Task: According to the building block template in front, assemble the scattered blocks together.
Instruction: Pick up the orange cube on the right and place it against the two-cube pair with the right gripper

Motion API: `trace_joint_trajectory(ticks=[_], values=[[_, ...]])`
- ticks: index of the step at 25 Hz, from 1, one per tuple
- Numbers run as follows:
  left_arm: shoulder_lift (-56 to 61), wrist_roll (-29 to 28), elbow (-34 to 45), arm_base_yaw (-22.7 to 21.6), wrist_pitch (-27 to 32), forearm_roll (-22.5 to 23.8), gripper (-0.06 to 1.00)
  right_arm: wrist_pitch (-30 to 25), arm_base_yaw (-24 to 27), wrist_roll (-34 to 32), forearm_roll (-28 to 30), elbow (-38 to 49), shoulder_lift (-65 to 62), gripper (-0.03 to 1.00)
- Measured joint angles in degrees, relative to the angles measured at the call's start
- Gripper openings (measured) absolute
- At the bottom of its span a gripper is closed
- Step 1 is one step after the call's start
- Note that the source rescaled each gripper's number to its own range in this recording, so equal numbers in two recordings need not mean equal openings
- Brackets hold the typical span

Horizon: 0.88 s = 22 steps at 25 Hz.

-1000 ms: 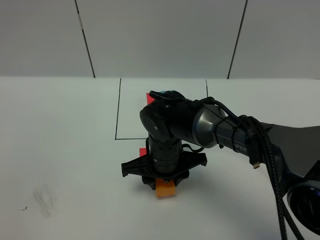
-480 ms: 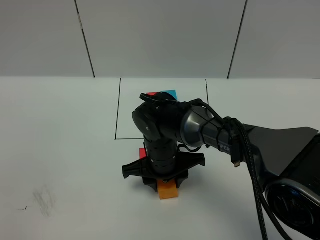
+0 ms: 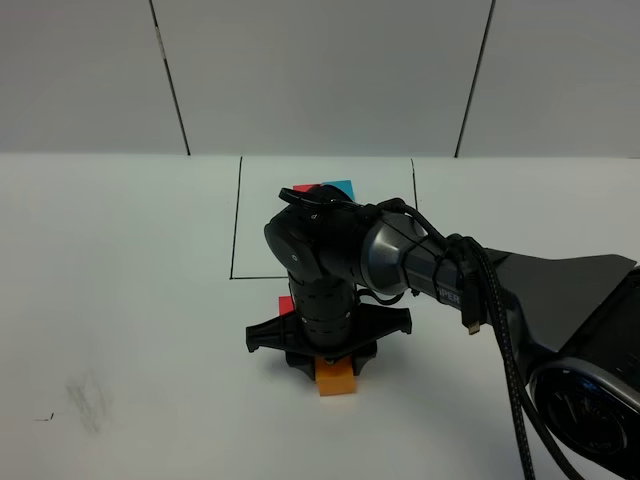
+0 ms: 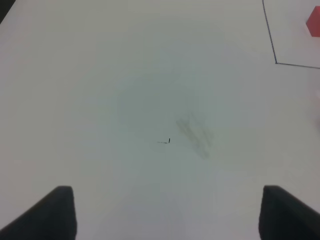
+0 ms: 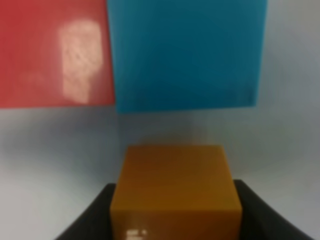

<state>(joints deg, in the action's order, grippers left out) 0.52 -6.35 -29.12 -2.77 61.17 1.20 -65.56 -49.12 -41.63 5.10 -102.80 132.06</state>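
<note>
- The right gripper (image 3: 333, 368) is low over the white tabletop (image 3: 120, 300), in the near middle of the high view.
- It holds the orange block (image 3: 335, 379) between its two black fingers, one on each side. The block pokes out below the gripper, down by the tabletop. I cannot tell if it touches.
- In the right wrist view, the orange block (image 5: 174, 192) is up close. A red block (image 5: 55, 55) and a blue block (image 5: 185, 52) lie just past it, side by side and touching.
- There is a small gap between the orange block and the blue one.
- In the high view only a bit of the red block (image 3: 285, 305) shows, next to the arm.
- Farther back sits the pattern to copy (image 3: 322, 187), inside a thin black outline (image 3: 236, 225). Its red and blue parts peek out over the arm. The rest is hidden.
- The left gripper (image 4: 165, 212) hangs over a bare part of the tabletop with a faint gray smudge (image 4: 192, 132). Its fingers are spread wide and hold nothing.
</note>
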Motion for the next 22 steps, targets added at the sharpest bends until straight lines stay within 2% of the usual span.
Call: trace_joint_trajectory(ticks=[10, 22], values=[[0.0, 0.0, 0.0, 0.0, 0.0, 0.0, 0.94, 1.0, 0.2, 0.1, 1.3, 0.0, 0.4, 0.1], [0.0, 0.0, 0.0, 0.0, 0.0, 0.0, 0.94, 3.1, 1.1, 2.6, -0.4, 0.0, 0.5, 0.1]])
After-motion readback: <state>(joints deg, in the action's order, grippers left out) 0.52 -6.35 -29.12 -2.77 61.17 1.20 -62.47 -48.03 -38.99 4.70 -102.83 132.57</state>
